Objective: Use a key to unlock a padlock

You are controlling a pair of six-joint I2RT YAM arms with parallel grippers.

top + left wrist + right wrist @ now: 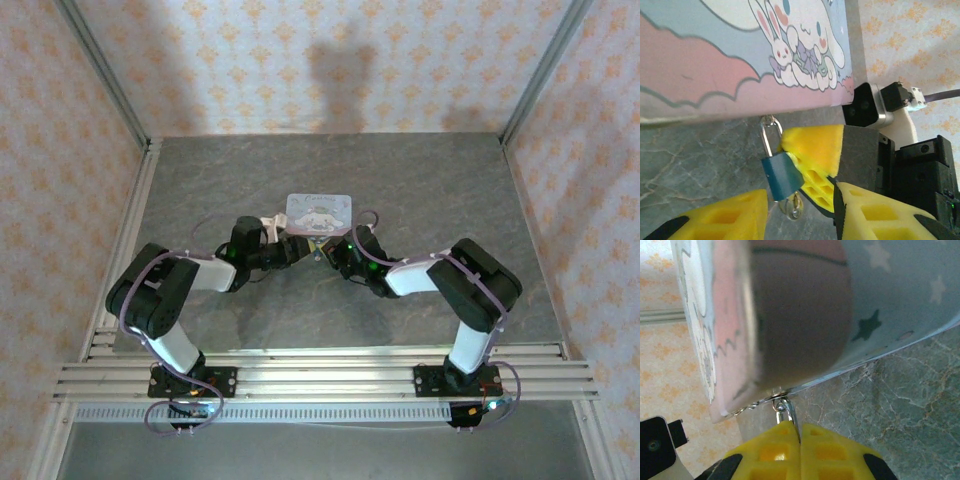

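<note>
Seemingly at the key-turning step: padlock (782, 172) hanging off case (715, 65) edge, clamped in right gripper (800, 434), calling for spread left gripper (802, 202) to pinch the ring (794, 211) below and twist.

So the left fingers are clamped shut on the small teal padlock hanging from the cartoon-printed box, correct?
Not quite. The left fingers are open, standing apart on either side of the small teal padlock rather than clamped on it. The padlock does hang from the edge of the cartoon-printed box. The left wrist view shows this.
</note>
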